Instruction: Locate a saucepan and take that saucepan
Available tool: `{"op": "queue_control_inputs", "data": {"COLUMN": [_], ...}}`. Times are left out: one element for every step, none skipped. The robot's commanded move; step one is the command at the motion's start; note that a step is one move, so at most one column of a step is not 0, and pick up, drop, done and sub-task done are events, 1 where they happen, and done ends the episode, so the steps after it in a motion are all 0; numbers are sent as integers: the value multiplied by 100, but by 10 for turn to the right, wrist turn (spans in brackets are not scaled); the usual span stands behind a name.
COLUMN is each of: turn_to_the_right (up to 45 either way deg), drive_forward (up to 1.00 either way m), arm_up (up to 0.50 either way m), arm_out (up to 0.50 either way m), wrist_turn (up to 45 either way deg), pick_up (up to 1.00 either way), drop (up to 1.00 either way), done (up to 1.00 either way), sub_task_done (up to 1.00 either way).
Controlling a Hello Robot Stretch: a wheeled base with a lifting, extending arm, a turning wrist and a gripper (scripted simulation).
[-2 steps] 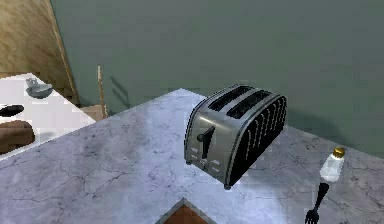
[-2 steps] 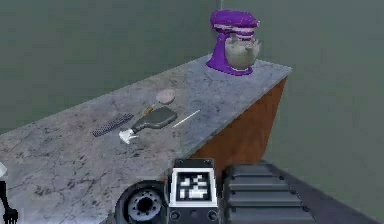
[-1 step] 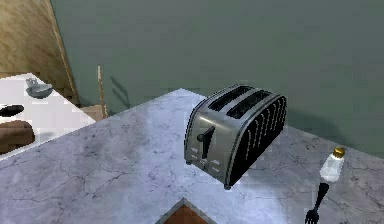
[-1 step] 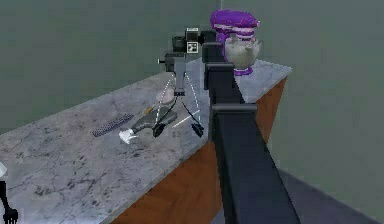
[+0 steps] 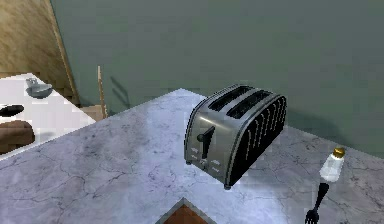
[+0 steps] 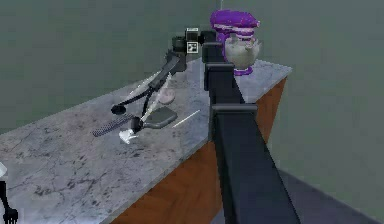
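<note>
End effector [image 6: 138, 100] near dark-handled grey utensil [image 6: 145, 122] lying on marble counter [image 6: 60, 155]; whether it holds anything, cannot tell.

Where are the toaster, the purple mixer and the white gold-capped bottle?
toaster [image 5: 246, 135]: forward view, on its ribbed side.
purple mixer [image 6: 243, 50]: arm side view, on its bowl.
white bottle [image 5: 330, 168]: forward view, on its body.

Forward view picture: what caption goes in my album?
A shiny toaster sits on a marble counter near a small bottle.
</note>
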Motion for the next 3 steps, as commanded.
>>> {"op": "queue_control_inputs", "data": {"turn_to_the_right": [0,0,0], "drive_forward": [0,0,0], "arm_up": [0,0,-16], "arm_out": [0,0,0], "wrist_turn": [450,300,0], "pick_up": [0,0,0], "drop": [0,0,0], "done": [0,0,0], "sub_task_done": [0,0,0]}}
